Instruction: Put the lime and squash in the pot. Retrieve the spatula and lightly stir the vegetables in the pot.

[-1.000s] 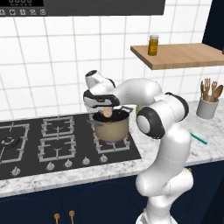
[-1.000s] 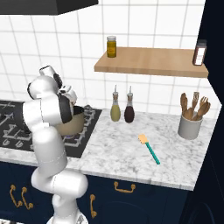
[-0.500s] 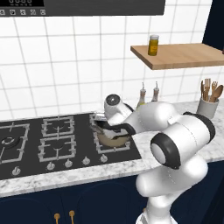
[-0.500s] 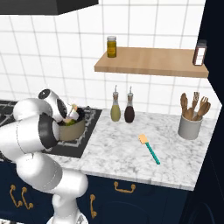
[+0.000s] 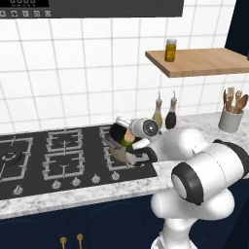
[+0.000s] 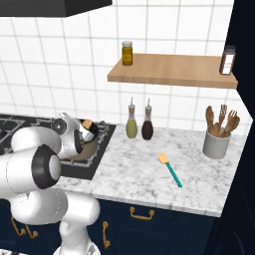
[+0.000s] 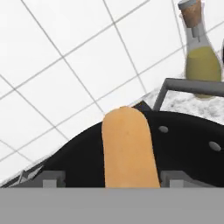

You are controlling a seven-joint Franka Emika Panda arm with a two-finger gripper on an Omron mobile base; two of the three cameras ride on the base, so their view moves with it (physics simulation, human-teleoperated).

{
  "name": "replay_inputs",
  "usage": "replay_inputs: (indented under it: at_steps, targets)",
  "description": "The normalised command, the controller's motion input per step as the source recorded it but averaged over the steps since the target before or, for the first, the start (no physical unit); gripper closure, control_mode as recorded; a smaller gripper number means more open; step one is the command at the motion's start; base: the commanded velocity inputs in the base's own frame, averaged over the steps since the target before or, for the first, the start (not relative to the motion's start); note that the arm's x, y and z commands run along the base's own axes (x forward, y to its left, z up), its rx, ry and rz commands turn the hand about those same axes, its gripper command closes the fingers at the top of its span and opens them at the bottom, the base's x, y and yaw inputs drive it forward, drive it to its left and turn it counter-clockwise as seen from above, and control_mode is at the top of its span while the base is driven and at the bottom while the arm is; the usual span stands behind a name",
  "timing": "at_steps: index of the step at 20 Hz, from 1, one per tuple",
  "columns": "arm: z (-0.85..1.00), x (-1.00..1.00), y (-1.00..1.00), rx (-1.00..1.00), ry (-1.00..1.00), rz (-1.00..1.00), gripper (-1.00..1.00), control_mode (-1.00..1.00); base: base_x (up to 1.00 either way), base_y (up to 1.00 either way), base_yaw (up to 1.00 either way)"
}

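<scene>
Hand open, squash in pot | we see spatula on table, right view | arm lower than earlier

You're in a home kitchen: black gas hob left of the gripper, white wall tiles behind it, marble counter to its right with oil bottles, a utensil crock, a wooden shelf above, range hood overhead, navy cabinets below.
</scene>
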Motion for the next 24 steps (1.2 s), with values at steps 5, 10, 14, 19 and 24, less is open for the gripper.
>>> replay_inputs:
  at_steps: [5, 10, 14, 19, 24]
  targets:
    - [0.37, 0.17, 0.02, 0.01, 0.05, -0.12, -1.0, -1.0, 0.0, 0.0, 0.0]
    - [1.0, 0.0, 0.0, 0.21, -0.03, 0.06, -1.0, -1.0, 0.0, 0.0, 0.0]
    - [1.0, 0.0, -0.11, 0.26, 0.0, 0.2, -1.0, -1.0, 0.0, 0.0, 0.0]
    - [1.0, -0.51, -0.82, -0.02, 0.14, -0.06, -1.0, -1.0, 0.0, 0.0, 0.0]
    - [0.84, -0.72, -1.0, -0.06, 0.27, -0.15, -1.0, -1.0, 0.0, 0.0, 0.0]
